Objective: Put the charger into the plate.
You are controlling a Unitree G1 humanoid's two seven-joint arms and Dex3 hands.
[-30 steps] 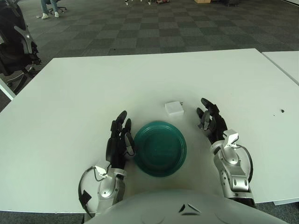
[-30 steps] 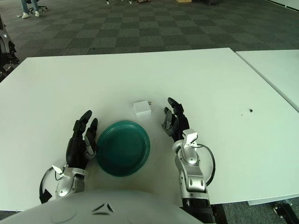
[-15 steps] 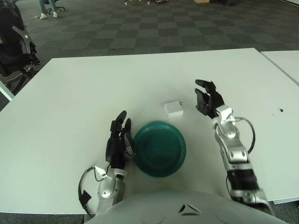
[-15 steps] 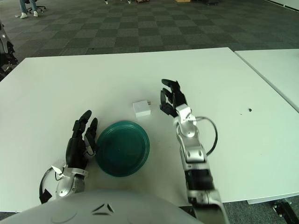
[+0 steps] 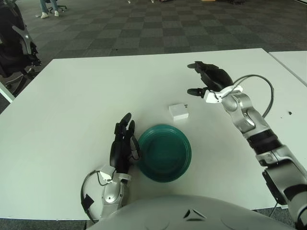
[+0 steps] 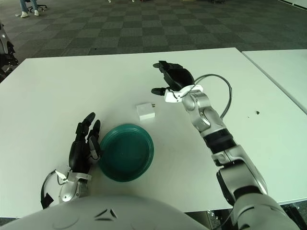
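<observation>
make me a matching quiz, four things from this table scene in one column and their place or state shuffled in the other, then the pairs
Things:
1. charger
2. plate
3. left hand
4. right hand

Places or states:
A. raised, open, beyond and right of the charger
B. white, on the table beyond the plate
C. resting open beside the plate's left edge
D. dark green, empty

Pairs: 1-B, 2-D, 3-C, 4-A

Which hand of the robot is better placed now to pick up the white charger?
Probably the right hand: it is raised, open, just beyond the charger. The left hand rests on the table beside the green plate, nearer the robot.
</observation>
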